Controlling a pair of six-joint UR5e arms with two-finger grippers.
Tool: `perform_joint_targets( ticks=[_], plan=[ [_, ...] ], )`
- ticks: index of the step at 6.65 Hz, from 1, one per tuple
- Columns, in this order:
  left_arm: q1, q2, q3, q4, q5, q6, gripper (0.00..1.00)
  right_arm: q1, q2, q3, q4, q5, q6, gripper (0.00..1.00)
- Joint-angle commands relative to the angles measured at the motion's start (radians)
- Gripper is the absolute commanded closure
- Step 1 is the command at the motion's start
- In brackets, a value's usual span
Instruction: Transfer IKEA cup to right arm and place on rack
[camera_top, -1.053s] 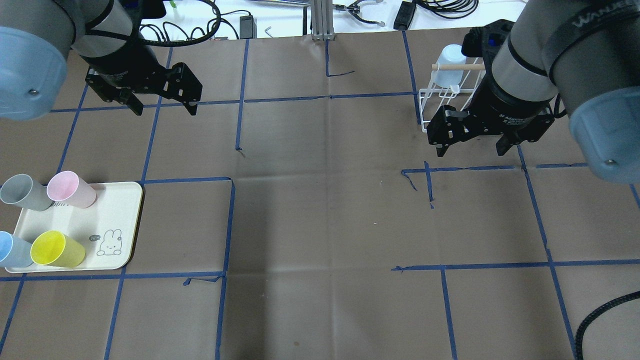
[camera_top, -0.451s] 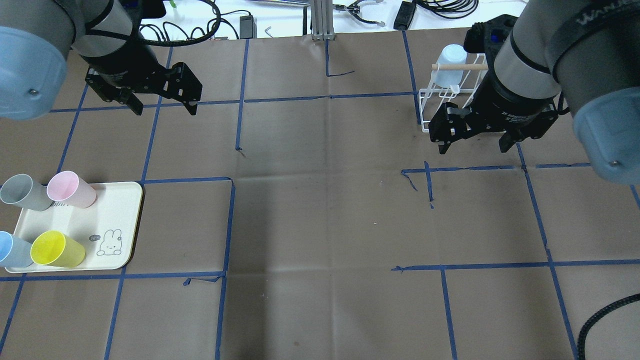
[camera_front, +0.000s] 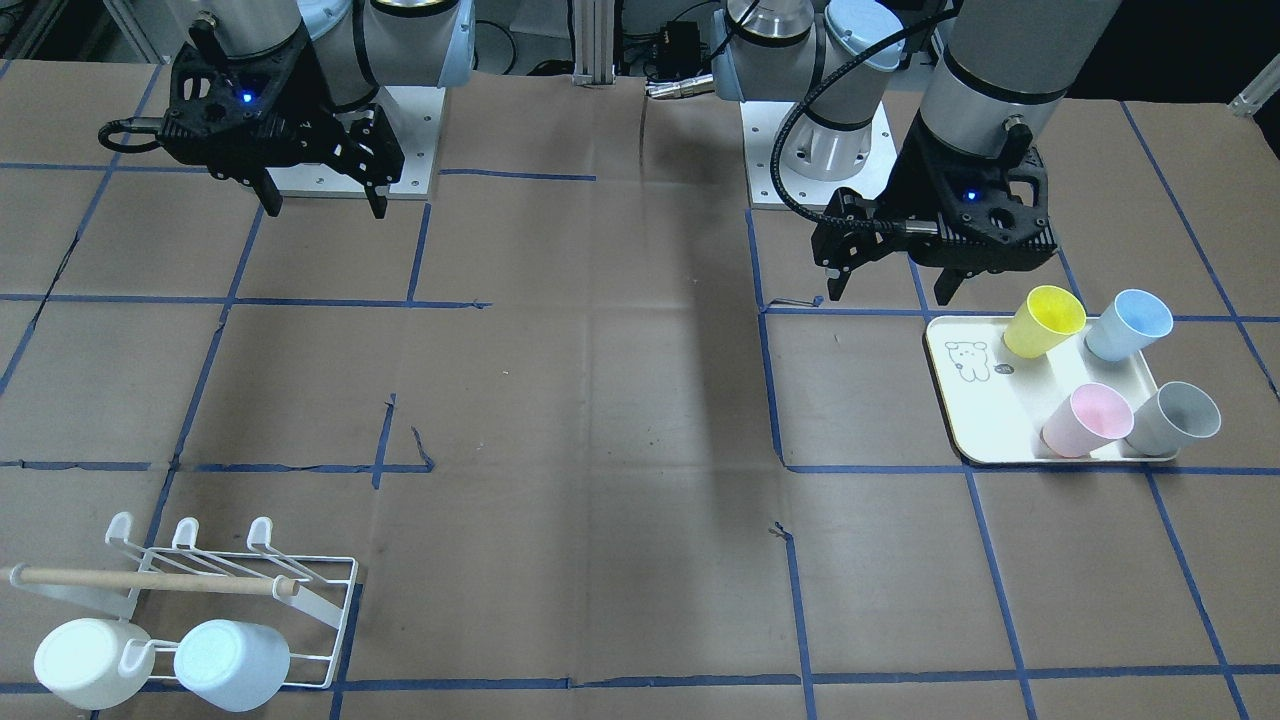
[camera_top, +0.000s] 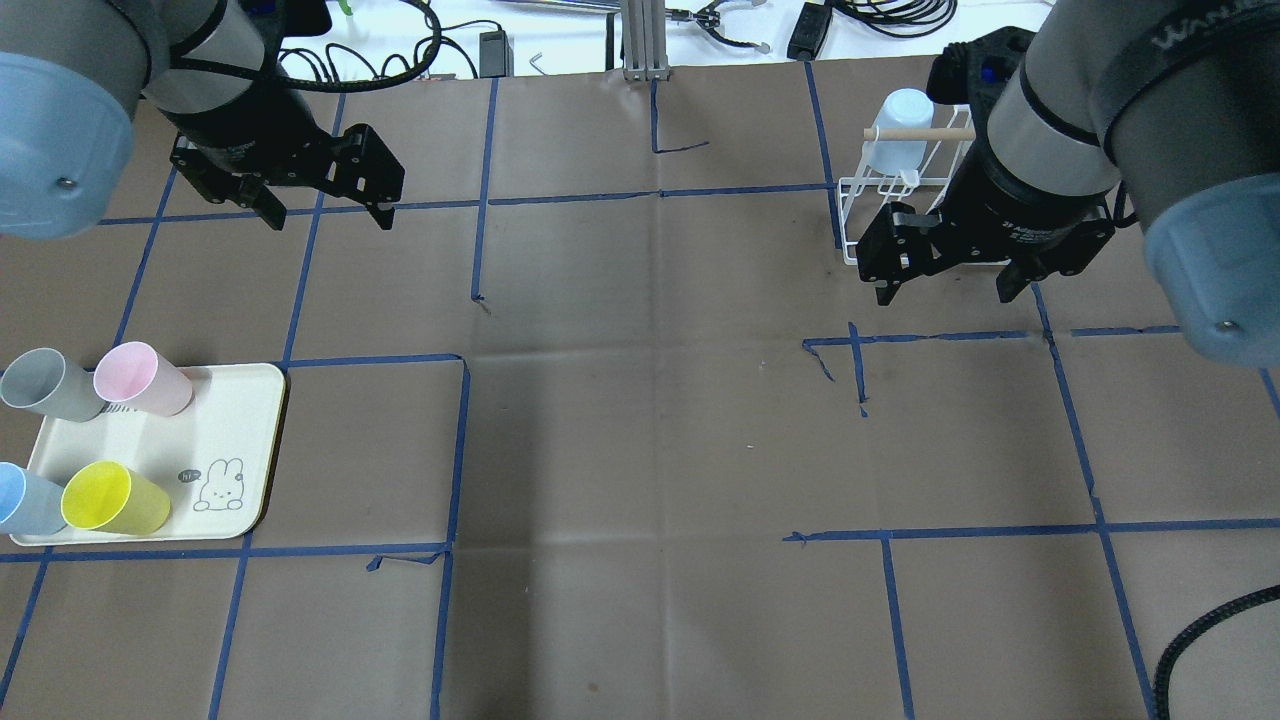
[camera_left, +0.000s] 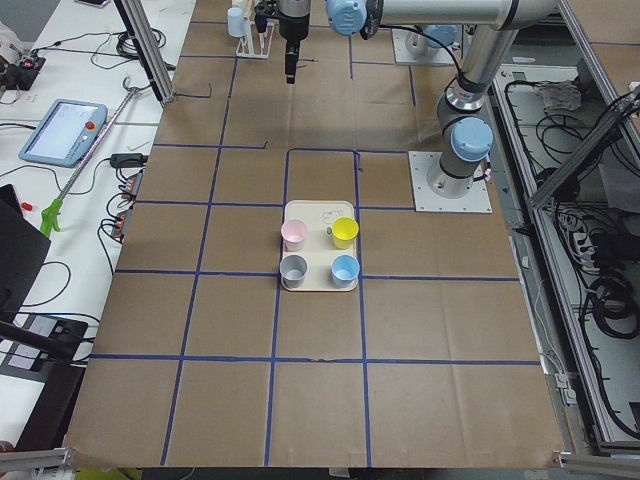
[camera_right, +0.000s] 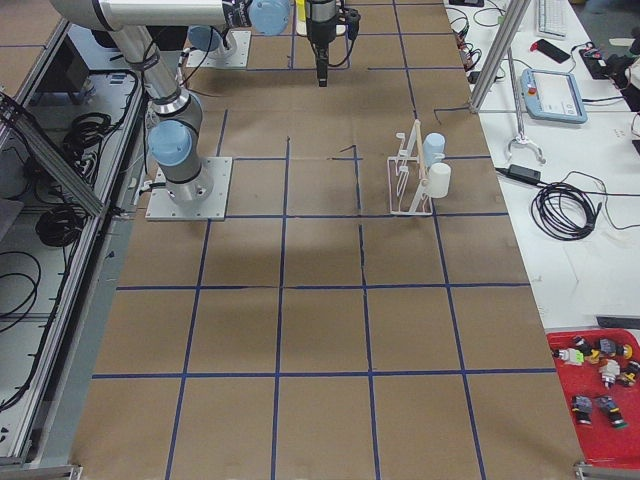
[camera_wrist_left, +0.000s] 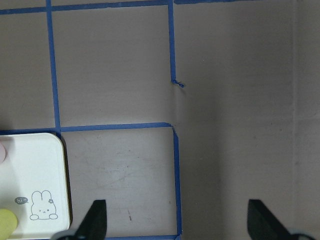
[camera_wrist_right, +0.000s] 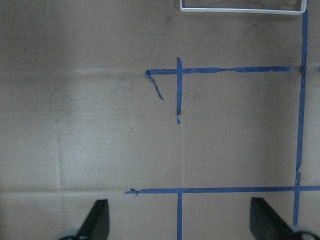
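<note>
Four cups are held upright on the cream tray (camera_top: 235, 410): the yellow cup (camera_top: 112, 498), blue cup (camera_top: 25, 500), pink cup (camera_top: 140, 378) and grey cup (camera_top: 45, 384). Two more, a white cup (camera_front: 80, 662) and a pale blue cup (camera_front: 230, 665), are hung on the rack (camera_front: 200, 584). Since a second ago the right gripper (camera_top: 943, 297) has hardly moved (everything else is unmoved). It and the left gripper (camera_top: 330, 222) are spread wide, empty, clear of the table.
</note>
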Motion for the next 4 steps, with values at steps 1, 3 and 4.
perform_joint_targets(
  ticks=[1,3,4],
  plan=[
    [0.000,0.001,0.000,0.000,-0.003,0.000,0.01,-0.001,0.000,0.000,-0.002,0.000,0.000,0.00],
    [0.000,0.001,-0.001,0.000,-0.016,-0.002,0.01,-0.001,0.000,0.000,-0.004,0.000,0.000,0.00],
    [0.000,0.001,-0.002,0.000,-0.016,-0.002,0.01,-0.001,0.000,0.000,-0.004,0.002,0.000,0.00]
  ],
)
